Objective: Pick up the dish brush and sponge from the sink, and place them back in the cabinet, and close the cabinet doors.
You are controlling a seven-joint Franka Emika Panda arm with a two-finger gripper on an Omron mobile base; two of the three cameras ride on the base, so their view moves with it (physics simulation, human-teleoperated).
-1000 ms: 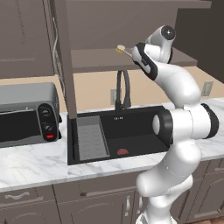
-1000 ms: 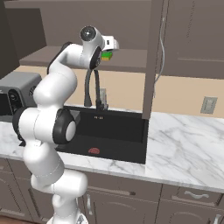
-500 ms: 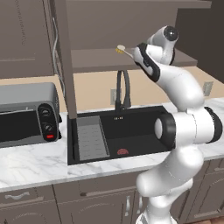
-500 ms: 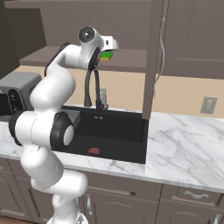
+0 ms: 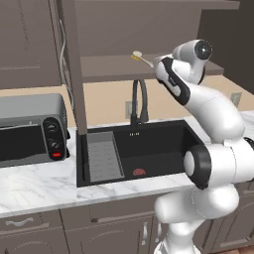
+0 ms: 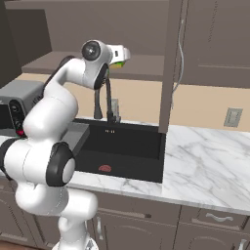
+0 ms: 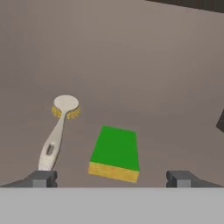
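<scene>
The dish brush lies flat on the cabinet shelf, cream head away from me. The green and yellow sponge lies flat just to its right. My gripper is open close in front of both, fingertips wide apart with nothing held. From the left base view the brush sticks out past my gripper over the shelf. A bit of the sponge peeks out under the hand. Both cabinet doors stand open, edge-on. The sink lies below.
A black arched faucet rises behind the basin, right under my arm. A grey ribbed tray and a red drain sit in the sink. A grey toaster oven stands on the marble counter at the left. One open door hangs over the sink's right edge.
My hand has drawn back very slightly from the shelf. The brush and sponge lie still where they were.
</scene>
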